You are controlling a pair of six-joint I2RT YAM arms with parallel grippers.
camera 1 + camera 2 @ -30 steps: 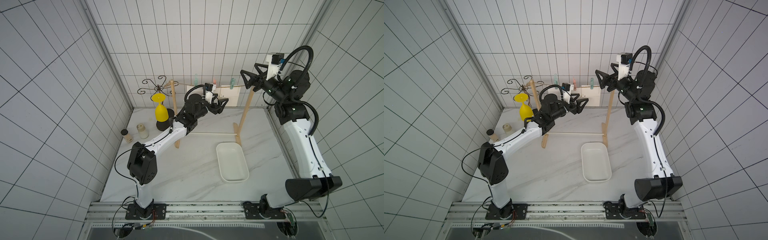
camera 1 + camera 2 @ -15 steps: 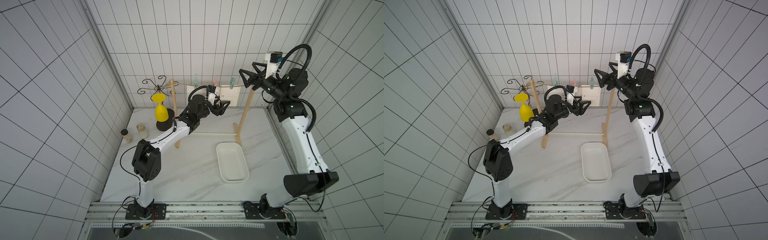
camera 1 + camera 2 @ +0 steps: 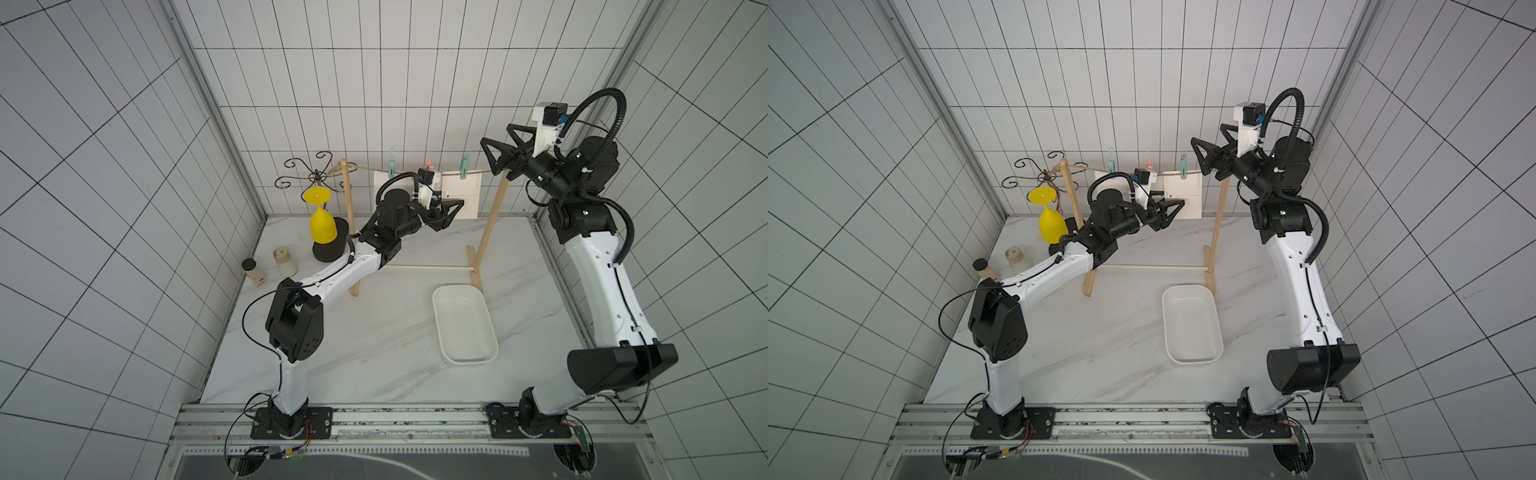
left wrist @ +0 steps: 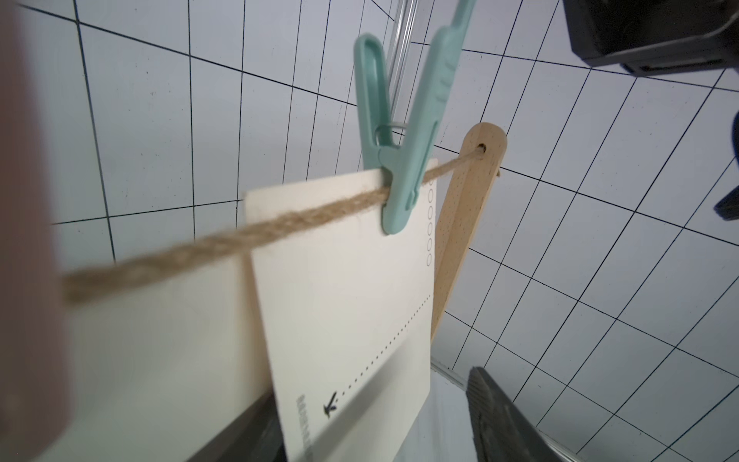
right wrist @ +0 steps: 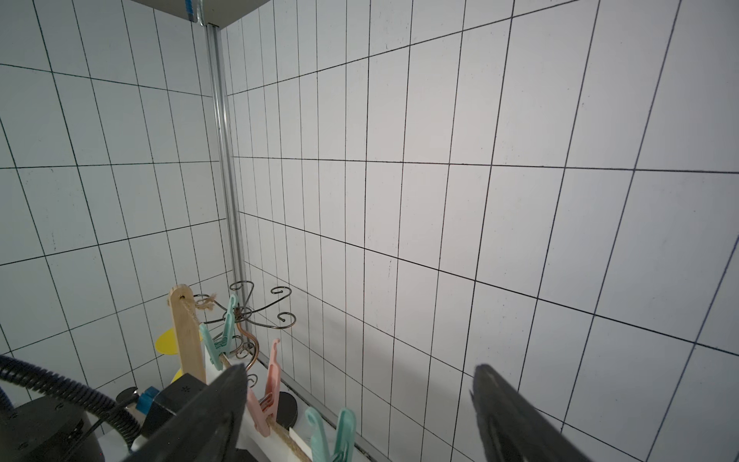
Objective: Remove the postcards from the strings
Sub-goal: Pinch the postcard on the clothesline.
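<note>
Postcards (image 3: pixel 461 197) hang pegged on the string (image 4: pixel 224 240) at the back of the table (image 3: pixel 374 332).
Left hand (image 4: pixel 372 394) partly wide, fingers either side of the right-end postcard's (image 4: pixel 344 300) lower edge, one finger clear of it; green peg (image 4: pixel 400 168) pins it beside the wooden post (image 4: pixel 464 224). Right hand (image 5: pixel 360 372) wide, empty, above the string's right end.

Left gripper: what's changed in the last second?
The left gripper slid toward the post on the robot's right, and its jaws narrowed around the lower edge of the postcard under the green peg, not clamped yet. The right gripper stayed open near that post; the postcard stayed pegged.
</note>
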